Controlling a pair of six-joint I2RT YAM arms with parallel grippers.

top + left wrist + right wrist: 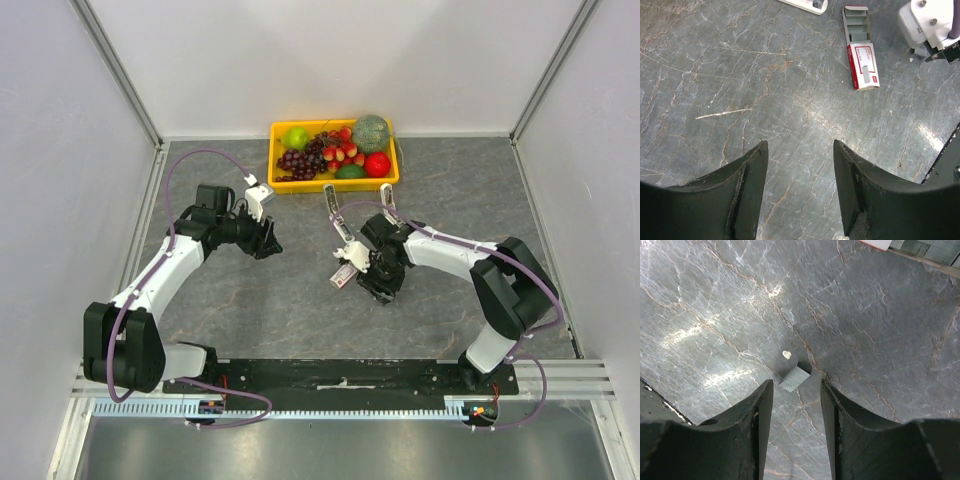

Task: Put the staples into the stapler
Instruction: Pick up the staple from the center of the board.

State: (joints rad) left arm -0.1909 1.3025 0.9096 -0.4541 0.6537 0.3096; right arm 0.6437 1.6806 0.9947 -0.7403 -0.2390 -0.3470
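Red-and-white staples box (pixel 863 72), slid open, flat on table (pixel 740 100), white stapler (pixel 340 222) near its open end

A yellow tray (pixel 335 184) of fruit sits at the far edge of a grey, marble-veined table (pixel 280 320), close to the white back wall (pixel 330 60). A green apple (pixel 296 137) fills its left end, with dark purple grapes (pixel 296 161) just in front. Strawberries (pixel 340 150) cluster mid-tray. A netted green melon (pixel 371 132) occupies the far right corner, a round red fruit (pixel 377 164) beside it. An aluminium post (pixel 118 72) marks the enclosure's left corner. A pale speck (pixel 786 354) lies on the tabletop.
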